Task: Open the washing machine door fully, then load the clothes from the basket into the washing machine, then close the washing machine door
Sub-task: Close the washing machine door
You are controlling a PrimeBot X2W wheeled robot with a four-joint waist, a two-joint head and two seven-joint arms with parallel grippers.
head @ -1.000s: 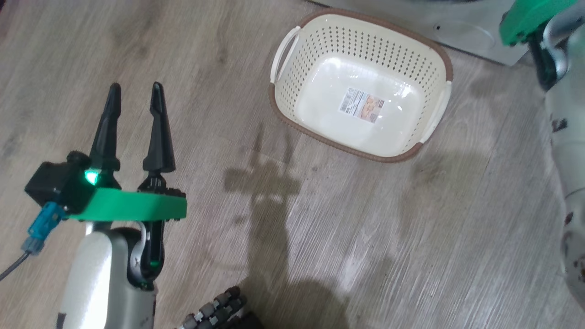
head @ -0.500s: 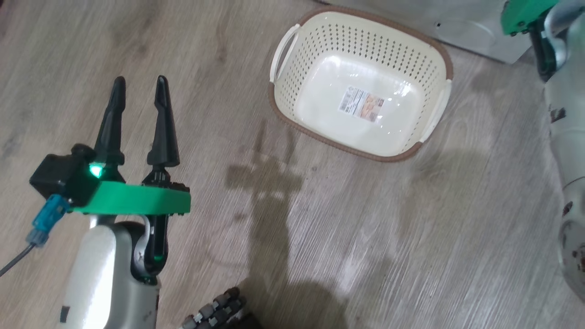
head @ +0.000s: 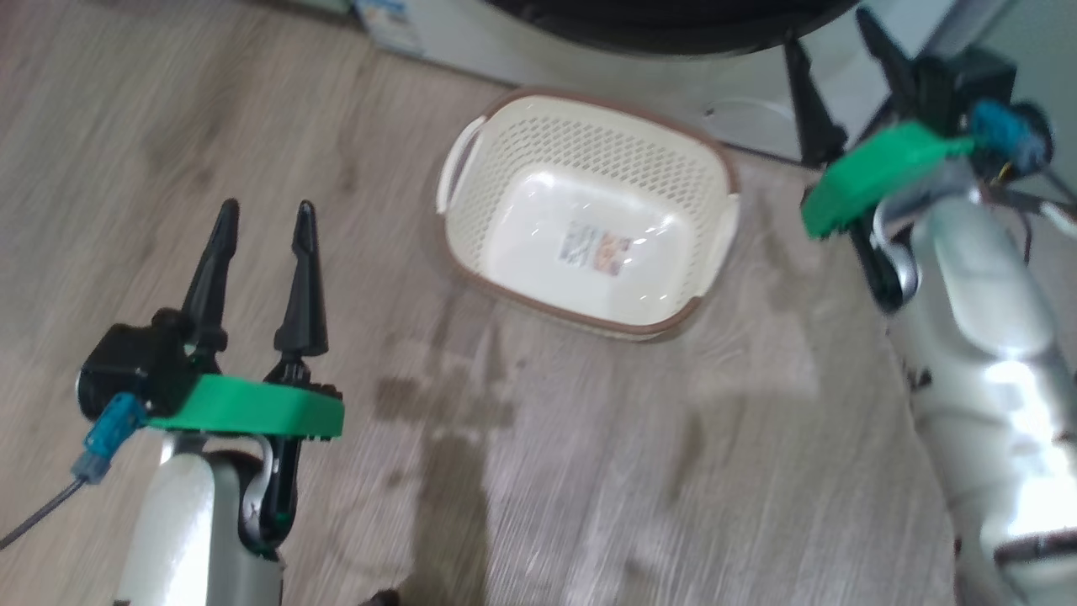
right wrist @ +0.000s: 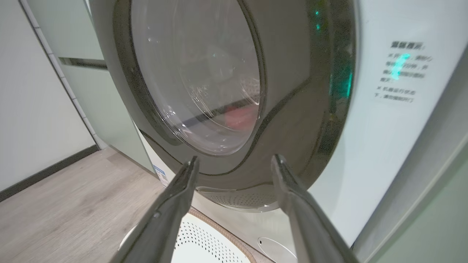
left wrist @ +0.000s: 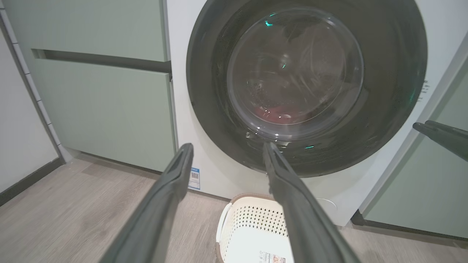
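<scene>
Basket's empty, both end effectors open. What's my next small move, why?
Probably draw the right end effector back from the closed glossy black round door, as the job looks done: the cream perforated basket is empty, red clothes show through it, though the latch isn't visible.

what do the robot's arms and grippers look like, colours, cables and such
The left gripper and right gripper each have two long, tapered black fingers rising from a bright green plate. Beside each plate sits a black box with a blue plug; the left one trails a thin grey cable. The forearms are smooth, rounded, pale grey-white shells.
</scene>
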